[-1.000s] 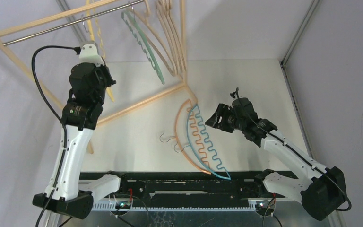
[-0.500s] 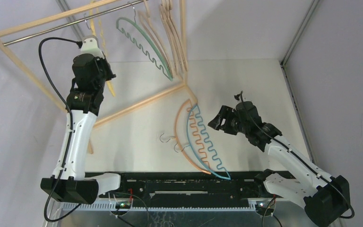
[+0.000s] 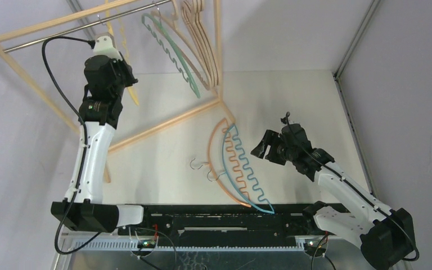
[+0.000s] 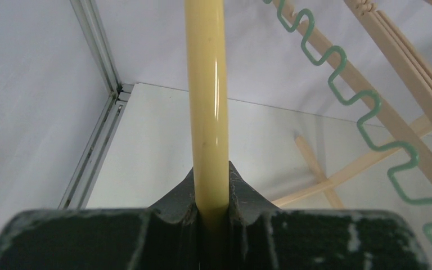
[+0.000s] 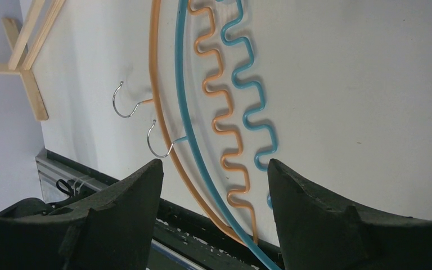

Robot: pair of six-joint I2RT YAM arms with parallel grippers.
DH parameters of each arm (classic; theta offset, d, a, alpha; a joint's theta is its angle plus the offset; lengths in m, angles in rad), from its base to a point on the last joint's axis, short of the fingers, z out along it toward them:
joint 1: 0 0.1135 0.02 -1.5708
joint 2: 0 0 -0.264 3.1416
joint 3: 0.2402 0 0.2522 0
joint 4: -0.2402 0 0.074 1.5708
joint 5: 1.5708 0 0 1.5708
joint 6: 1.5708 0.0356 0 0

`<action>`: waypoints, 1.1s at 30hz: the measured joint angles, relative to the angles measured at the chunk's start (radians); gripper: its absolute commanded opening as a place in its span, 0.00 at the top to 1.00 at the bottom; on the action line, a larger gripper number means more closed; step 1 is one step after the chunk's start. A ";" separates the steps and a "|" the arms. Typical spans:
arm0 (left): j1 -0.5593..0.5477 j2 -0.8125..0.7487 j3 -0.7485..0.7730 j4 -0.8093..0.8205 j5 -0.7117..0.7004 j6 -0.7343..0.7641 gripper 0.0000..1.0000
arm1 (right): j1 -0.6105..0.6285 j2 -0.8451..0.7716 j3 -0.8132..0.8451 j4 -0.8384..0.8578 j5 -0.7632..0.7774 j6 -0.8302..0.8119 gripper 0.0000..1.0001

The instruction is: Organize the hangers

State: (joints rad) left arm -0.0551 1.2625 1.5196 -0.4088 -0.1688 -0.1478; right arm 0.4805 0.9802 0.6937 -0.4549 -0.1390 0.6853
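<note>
Slanting down from the far-left rack [image 3: 62,34], the yellow hanger [image 4: 208,112] sits pinched in the left gripper [image 4: 211,180], orange hanger [image 3: 211,152] and blue hanger [image 3: 247,169] lie near-to-far on the bench [image 3: 292,95], hooks left, beside the right gripper [image 3: 265,147], now spread wider.

Two hangers [image 5: 190,135] overlapping, flat on table [image 3: 292,95] mid-front; rack [image 3: 163,125] w/ hung hangers [image 3: 202,45] rear left
</note>
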 measured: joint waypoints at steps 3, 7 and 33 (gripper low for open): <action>0.006 0.048 0.035 0.005 0.021 -0.010 1.00 | -0.007 0.002 0.000 0.000 -0.001 0.000 0.24; 0.006 0.076 0.024 0.029 0.055 -0.024 1.00 | -0.016 0.002 -0.005 0.002 -0.003 0.000 0.24; -0.224 0.267 0.095 0.179 0.243 -0.052 0.81 | -0.050 0.001 -0.046 0.037 -0.035 -0.016 0.19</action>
State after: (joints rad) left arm -0.2790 1.5291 1.6150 -0.2302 0.0738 -0.2001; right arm 0.4301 0.9813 0.6476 -0.4183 -0.1741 0.6697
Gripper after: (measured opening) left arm 0.178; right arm 0.807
